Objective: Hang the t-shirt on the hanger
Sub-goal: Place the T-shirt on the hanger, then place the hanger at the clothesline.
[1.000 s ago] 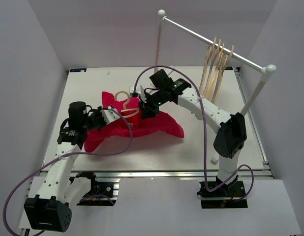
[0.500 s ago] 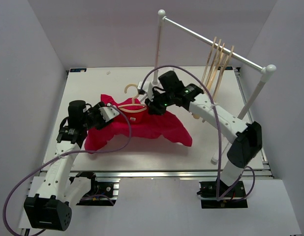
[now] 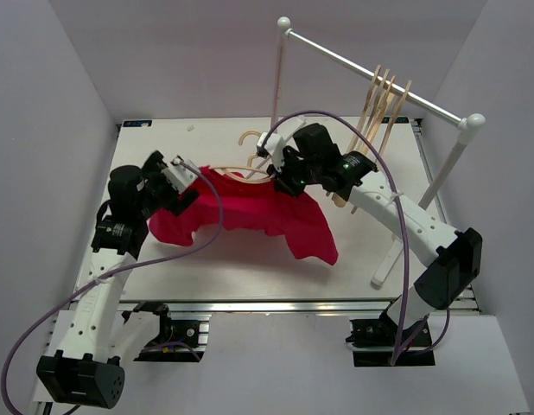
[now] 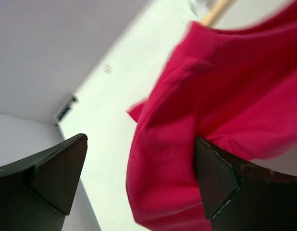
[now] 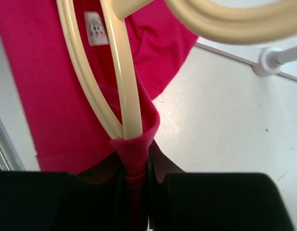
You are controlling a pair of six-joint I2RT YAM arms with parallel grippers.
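The red t-shirt [image 3: 250, 212] hangs lifted above the table, draped from its collar. My right gripper [image 3: 280, 179] is shut on the ribbed collar [image 5: 136, 144], and the hanger's pale arms [image 5: 123, 86] run down into that pinched fold. The hanger [image 3: 250, 149] rises behind the collar, hook at the far side. A white label [image 5: 94, 28] shows inside the shirt. My left gripper [image 3: 177, 175] stands open at the shirt's left end. In the left wrist view a red sleeve [image 4: 163, 159] hangs between the wide-apart fingers [image 4: 216, 180] of the left gripper [image 4: 139, 178], and I cannot tell if it touches them.
A white clothes rack's rail [image 3: 371, 73] crosses the back right, with several spare wooden hangers [image 3: 384, 117] on it. Its near post stands on the table [image 3: 250, 277] at the right [image 3: 384, 278]. The rack's foot [image 5: 266, 60] shows in the right wrist view.
My left gripper has opened and let go of the shirt. The right gripper has carried collar and hanger up and toward the back right, so the shirt has spread out.
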